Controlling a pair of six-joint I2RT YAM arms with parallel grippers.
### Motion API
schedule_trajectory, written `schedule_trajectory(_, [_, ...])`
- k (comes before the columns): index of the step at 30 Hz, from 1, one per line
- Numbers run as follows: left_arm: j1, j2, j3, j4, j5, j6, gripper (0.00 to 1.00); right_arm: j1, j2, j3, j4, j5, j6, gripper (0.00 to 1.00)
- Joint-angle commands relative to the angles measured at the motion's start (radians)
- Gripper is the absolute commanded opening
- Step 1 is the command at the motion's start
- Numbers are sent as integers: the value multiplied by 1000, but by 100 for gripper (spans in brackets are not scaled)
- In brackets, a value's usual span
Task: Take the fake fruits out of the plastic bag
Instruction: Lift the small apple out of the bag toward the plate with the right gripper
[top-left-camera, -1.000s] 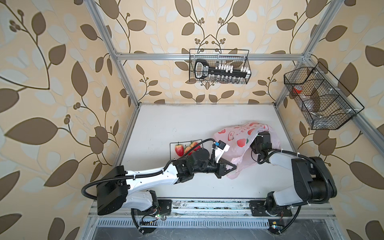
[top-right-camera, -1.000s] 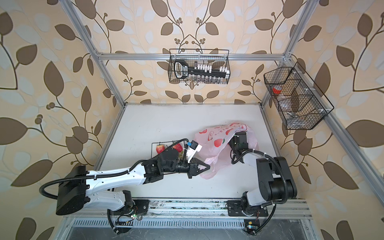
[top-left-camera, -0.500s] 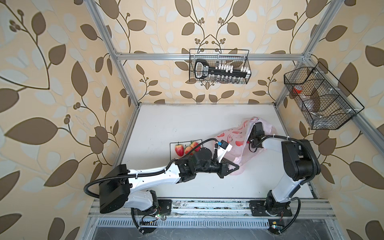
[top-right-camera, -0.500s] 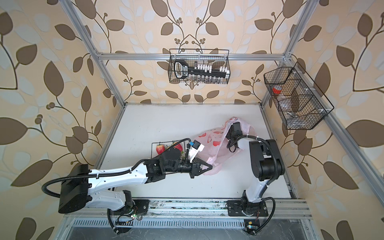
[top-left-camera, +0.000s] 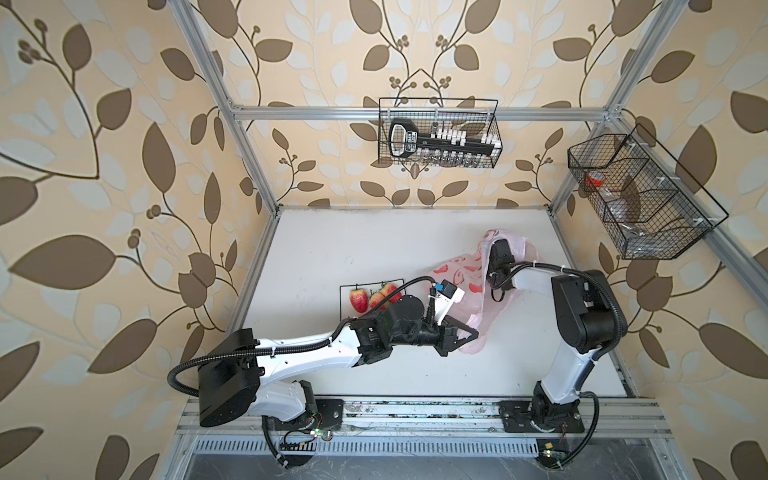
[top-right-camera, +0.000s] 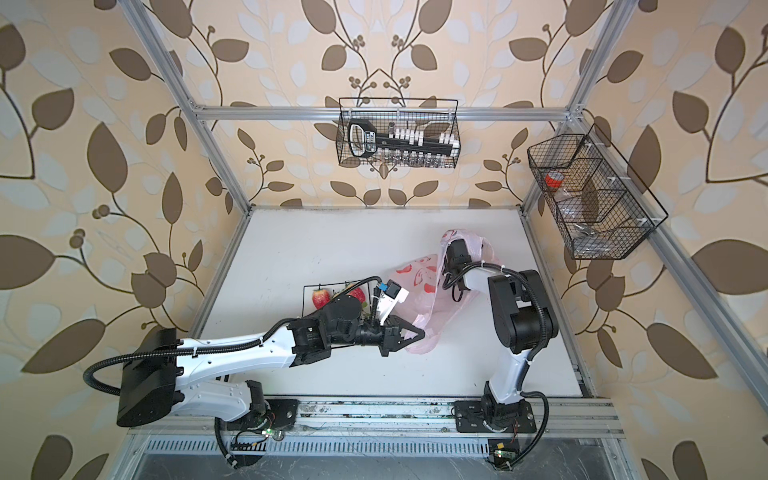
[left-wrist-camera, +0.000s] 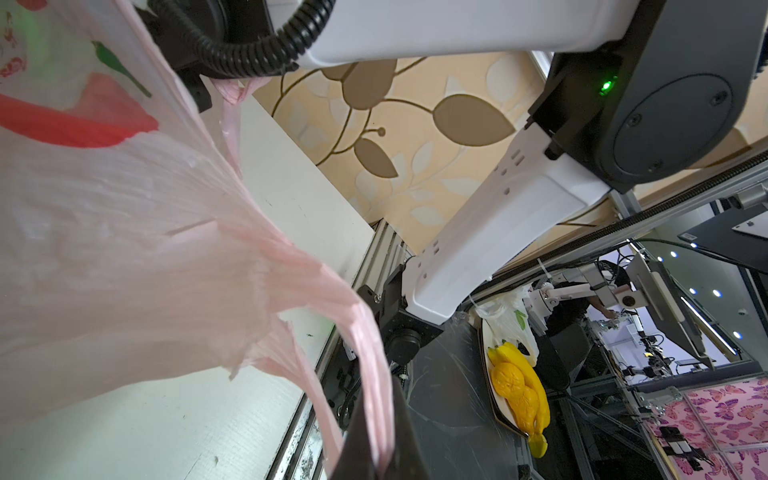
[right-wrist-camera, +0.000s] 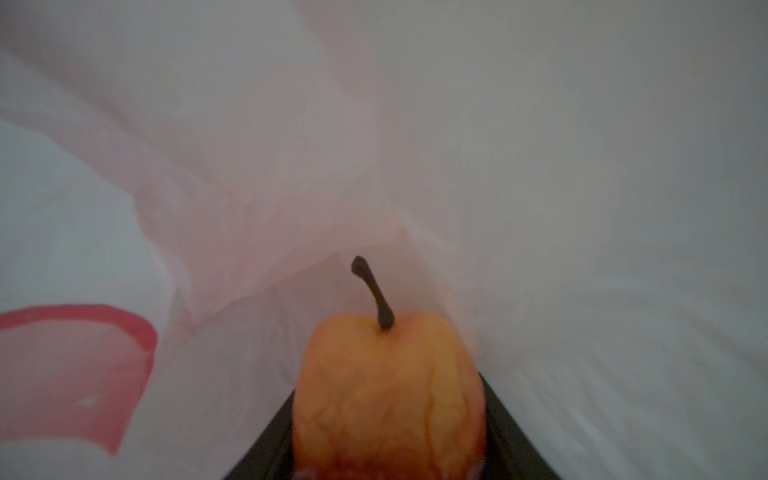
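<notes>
step in hand: pulling fruit from plastic bag (top-left-camera: 469, 286). left pincer (left-wrist-camera: 380, 457) clamped on bag edge, mouth lifted off surface. right pincer (right-wrist-camera: 390, 384) deep inside bag, jaws closed on orange-yellow fruit (right-wrist-camera: 386, 415). strawberries (top-left-camera: 359, 300) already on plate (top-left-camera: 341, 305). next: you back right arm out slowly, mind film snagging.

table (top-left-camera: 332, 249): white | on it: black-rimmed plate (top-left-camera: 341, 301), pink plastic bag (top-left-camera: 465, 266)
</notes>
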Motion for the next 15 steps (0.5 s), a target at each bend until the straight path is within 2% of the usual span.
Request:
schedule_trajectory(1, [-12, -9, 12, -11, -55, 2, 0, 1, -88, -29, -3, -26, -11, 48])
schedule_trajectory(7, [7, -21, -9, -32, -190, 5, 0, -8, -242, -142, 71, -144, -11, 47])
schedule_trajectory(15, [78, 12, -12, -61, -240, 32, 0, -59, -457, -330, 166, -379, 4, 46])
